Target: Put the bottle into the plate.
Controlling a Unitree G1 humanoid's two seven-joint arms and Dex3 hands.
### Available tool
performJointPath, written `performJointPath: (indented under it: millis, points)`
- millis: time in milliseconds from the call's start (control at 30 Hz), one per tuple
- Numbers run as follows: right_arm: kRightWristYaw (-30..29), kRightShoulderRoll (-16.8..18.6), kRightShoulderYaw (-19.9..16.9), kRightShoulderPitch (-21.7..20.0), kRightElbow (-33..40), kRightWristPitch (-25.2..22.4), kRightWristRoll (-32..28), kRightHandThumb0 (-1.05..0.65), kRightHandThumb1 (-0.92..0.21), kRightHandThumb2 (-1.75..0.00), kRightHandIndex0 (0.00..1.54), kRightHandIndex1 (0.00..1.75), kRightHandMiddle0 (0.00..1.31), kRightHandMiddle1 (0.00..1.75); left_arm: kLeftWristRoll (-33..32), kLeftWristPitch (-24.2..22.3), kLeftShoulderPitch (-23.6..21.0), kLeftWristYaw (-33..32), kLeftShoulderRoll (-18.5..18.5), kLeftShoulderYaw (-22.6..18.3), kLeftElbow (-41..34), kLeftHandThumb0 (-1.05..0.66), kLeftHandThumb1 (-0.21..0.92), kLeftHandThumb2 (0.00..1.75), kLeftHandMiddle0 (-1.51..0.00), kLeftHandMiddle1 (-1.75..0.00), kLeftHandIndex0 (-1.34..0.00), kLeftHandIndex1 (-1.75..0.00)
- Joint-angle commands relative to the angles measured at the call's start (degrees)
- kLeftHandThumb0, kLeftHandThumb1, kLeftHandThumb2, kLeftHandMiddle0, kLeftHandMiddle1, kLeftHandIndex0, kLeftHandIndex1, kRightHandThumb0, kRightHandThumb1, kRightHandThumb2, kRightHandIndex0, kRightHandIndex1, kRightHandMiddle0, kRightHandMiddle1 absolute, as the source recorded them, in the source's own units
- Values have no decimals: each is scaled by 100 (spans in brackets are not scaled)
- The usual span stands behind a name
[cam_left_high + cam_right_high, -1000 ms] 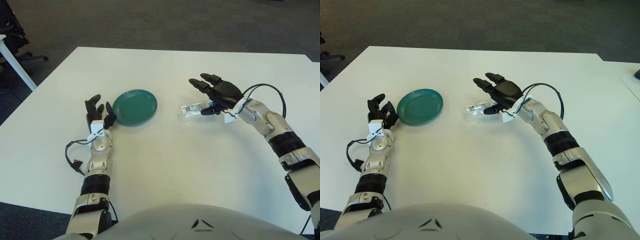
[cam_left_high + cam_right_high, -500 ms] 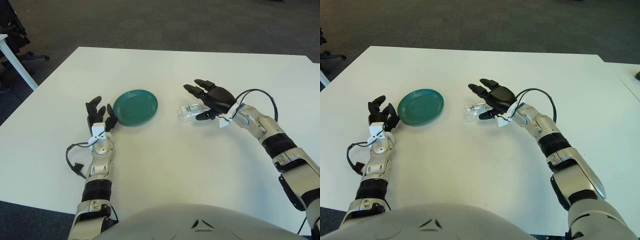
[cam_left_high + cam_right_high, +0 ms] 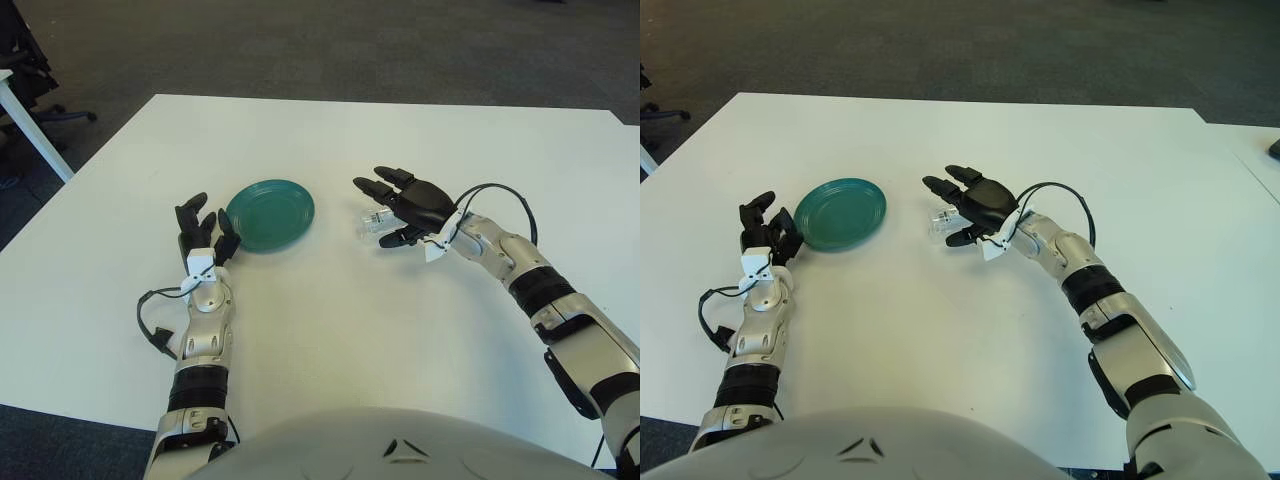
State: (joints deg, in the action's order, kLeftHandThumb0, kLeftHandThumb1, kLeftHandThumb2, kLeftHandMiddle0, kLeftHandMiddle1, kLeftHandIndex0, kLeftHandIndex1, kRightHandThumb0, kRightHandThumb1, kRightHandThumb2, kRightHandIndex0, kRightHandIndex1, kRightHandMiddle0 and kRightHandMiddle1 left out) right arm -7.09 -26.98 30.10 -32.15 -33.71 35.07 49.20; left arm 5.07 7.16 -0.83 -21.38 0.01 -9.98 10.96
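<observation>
Since a moment ago, the black right hand (image 3: 405, 207) has slid to the left across the flat white table (image 3: 330, 330) and now covers most of the small clear plastic bottle (image 3: 373, 219). Its arm reaches in from the right side, bent at the elbow. Its fingers (image 3: 372, 184) point left and stay spread above the bottle, with the thumb low at the near side. They are not closed around it, so the hand holds nothing. The bottle lies on its side on the table, a little way to the right of the round green plate (image 3: 270, 214), not touching it. The black left hand (image 3: 204, 229) shows just beside the plate's left edge, fingers up and loosely spread, holding nothing. I count two hands, one bottle and one plate.
</observation>
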Motion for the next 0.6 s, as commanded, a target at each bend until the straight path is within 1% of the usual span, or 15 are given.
performJointPath:
  millis: [0,167,233,267,300,333,367,400,433,467,500,533,567]
  points:
    - [-49,40,66,-89,-49,42,45,-105,-92,-62,2,1,3,4,62,43,125,11,3,6,-128,-67,92,80,-44,-40,-5,-102]
    - [38,56,78,-40,-44,75,-58,-105,-92,-60,2,1,3,6,44,71,185,12,-26,3,-202,-67,92,79,-44,-40,-5,-101]
    - [113,85,54,-13,-54,91,-162,-105,-92,-58,5,1,1,15,25,86,199,12,-38,-7,-219,-67,92,78,-44,-41,-5,-101]
    - [176,122,12,19,-67,94,-283,-105,-92,-58,5,1,1,17,12,92,209,17,-41,-15,-230,-67,92,78,-44,-41,-5,-101]
    - [220,140,-19,43,-69,100,-370,-105,-92,-55,11,3,1,39,8,91,219,17,-49,-15,-247,-66,92,77,-44,-41,-5,-102]
    - [305,197,-89,94,-84,93,-560,-105,-92,-54,13,3,0,47,1,92,234,21,-54,-18,-268,-66,92,77,-44,-41,-5,-102]
    - [370,231,-139,131,-87,88,-698,-105,-92,-48,21,13,0,77,-1,89,248,22,-62,-17,-290,-65,92,77,-44,-41,-5,-102]
    - [415,247,-167,152,-84,84,-783,-105,-92,-45,23,24,0,97,0,85,256,21,-67,-16,-306,-64,92,76,-44,-41,-5,-102]
    - [472,267,-197,176,-66,74,-877,-105,-92,-43,24,28,0,104,1,80,268,22,-72,-15,-327,-64,92,76,-44,-41,-5,-102]
    - [512,274,-211,189,-47,66,-929,-104,-92,-39,17,70,0,126,3,74,275,23,-75,-15,-341,-64,92,76,-44,-42,-5,-102]
    - [566,294,-246,216,-26,60,-1028,-103,-92,-37,11,101,0,141,6,69,290,22,-83,-13,-369,-64,92,76,-44,-42,-5,-102]
    - [609,307,-271,236,-9,56,-1100,-99,-92,-31,21,128,6,153,9,64,300,23,-90,-12,-390,-64,92,76,-45,-42,-5,-102]
    - [625,332,-311,266,-6,65,-1182,-97,-92,-29,24,137,8,157,12,63,318,22,-102,-8,-423,-64,92,76,-45,-42,-5,-102]
